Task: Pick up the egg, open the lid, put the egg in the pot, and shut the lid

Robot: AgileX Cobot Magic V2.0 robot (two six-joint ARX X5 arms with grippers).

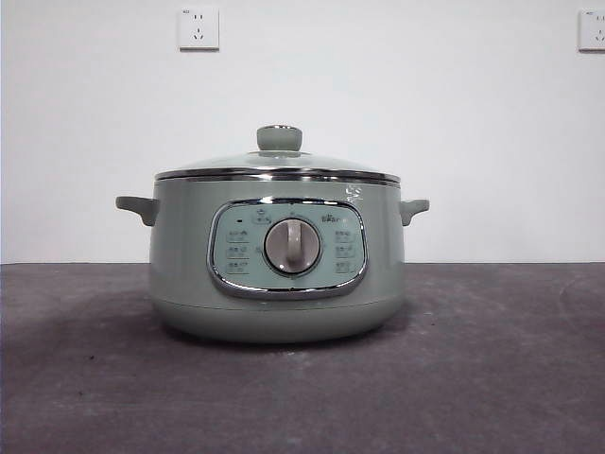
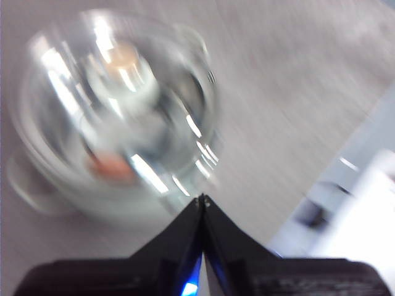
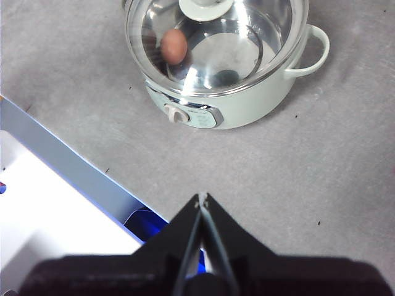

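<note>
A plain white wall with two sockets (image 1: 198, 27) high up backs a dark grey, slightly speckled worktop (image 1: 492, 369). At the middle of the worktop stands the sage-green pot (image 1: 189, 265), its two small side handles sticking out left and right and its chrome-framed control panel (image 1: 286, 248) with the grey dial (image 1: 292, 246) facing the near side. The glass lid (image 1: 227, 163) sits closed on the pot's rim, its pale green knob (image 1: 280, 138) upright at the centre. Through the glass, the right wrist view shows the brown-orange egg (image 3: 174, 45) lying inside the pot, on the bottom toward one side; the blurred left wrist view shows it as an orange patch under the lid.

Neither arm shows in the front view. The left gripper (image 2: 202, 198) hangs above the worktop near the pot, its fingers pressed together and holding nothing. The right gripper (image 3: 202, 197) hangs over bare worktop, apart from the pot on its panel side, fingers likewise closed tip to tip and holding nothing. A white and blue object (image 3: 55, 203) lies beside it.
</note>
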